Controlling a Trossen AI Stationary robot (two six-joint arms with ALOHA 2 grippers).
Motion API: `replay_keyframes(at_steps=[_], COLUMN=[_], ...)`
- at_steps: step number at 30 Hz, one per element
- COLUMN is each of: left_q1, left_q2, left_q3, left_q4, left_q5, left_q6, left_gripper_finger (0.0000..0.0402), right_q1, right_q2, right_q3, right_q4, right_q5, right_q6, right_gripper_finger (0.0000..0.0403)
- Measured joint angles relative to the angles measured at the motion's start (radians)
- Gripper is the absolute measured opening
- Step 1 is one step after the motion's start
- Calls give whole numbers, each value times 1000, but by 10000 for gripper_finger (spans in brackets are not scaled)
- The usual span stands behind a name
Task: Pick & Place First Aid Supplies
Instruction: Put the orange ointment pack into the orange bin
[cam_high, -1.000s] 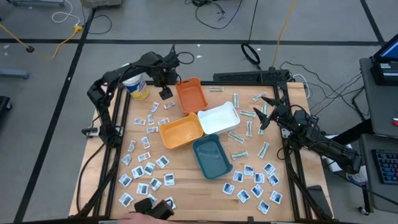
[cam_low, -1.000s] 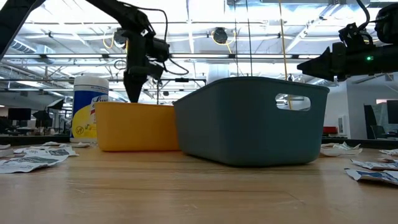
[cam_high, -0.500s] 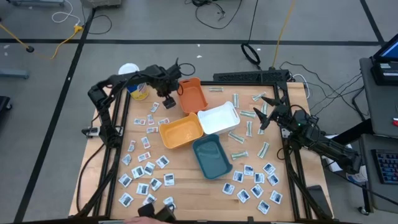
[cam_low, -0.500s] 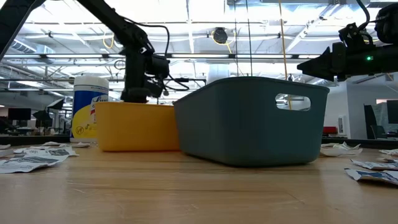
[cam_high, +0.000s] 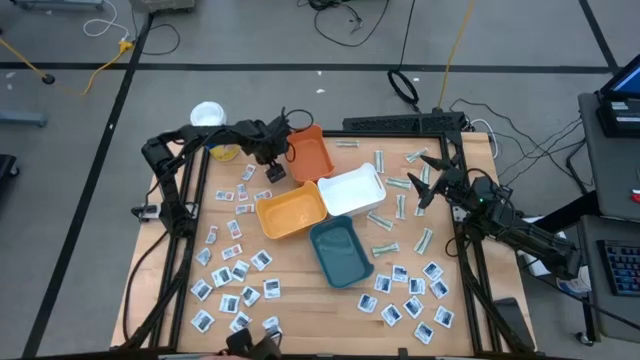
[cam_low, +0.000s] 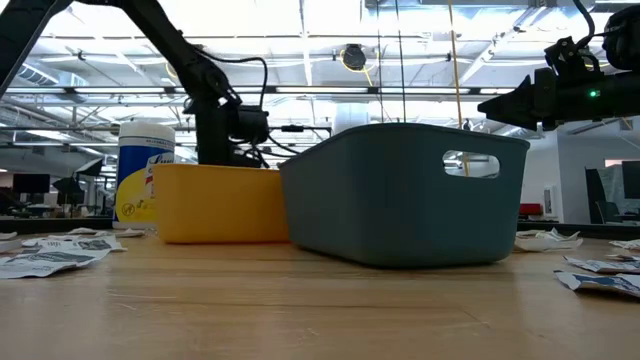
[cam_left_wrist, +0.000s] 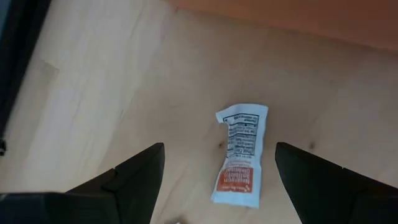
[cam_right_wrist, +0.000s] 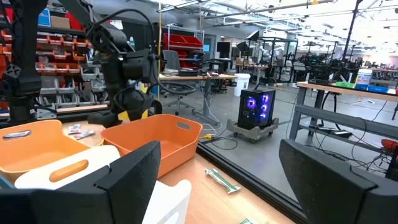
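Left gripper (cam_high: 275, 172) being lowered since a second ago, down beside the orange tray (cam_high: 308, 152)

From above, it's being kept wide open over a reddish-print sachet (cam_high: 265, 194); in the wrist view that sachet (cam_left_wrist: 240, 153) is being framed flat between the fingers (cam_left_wrist: 134, 176), probably for a straddling pinch. Right gripper (cam_high: 428, 178) is being parked open near the strips (cam_high: 384, 220).

A robotics lab or workshop — an open industrial hall with ceiling trusses (cam_low: 330, 90) and strip lights, red parts bins on shelving (cam_right_wrist: 180, 43), workbenches (cam_right_wrist: 348, 93), a lit computer tower (cam_right_wrist: 256, 106) — and cables (cam_high: 350, 20) trailing over the taped floor.
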Motion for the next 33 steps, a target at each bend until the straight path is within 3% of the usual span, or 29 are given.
replay_keyframes(at_steps=[5,14,33], left_q1=[0,2,0], left_q2=[-7,-6,-34], left_q3=[-58,-67,-74], left_q4=[96,102,89], left_q5=[4,41,35], left_q6=[0,19,-6], left_gripper_finger=[308,292,16], right_q1=[0,0,0], right_q2=[0,0,0], right_q3=[0,0,0], right_q4=[0,0,0], right_q5=[0,0,0], right_q6=[0,0,0], right_gripper_finger=[322,322,322])
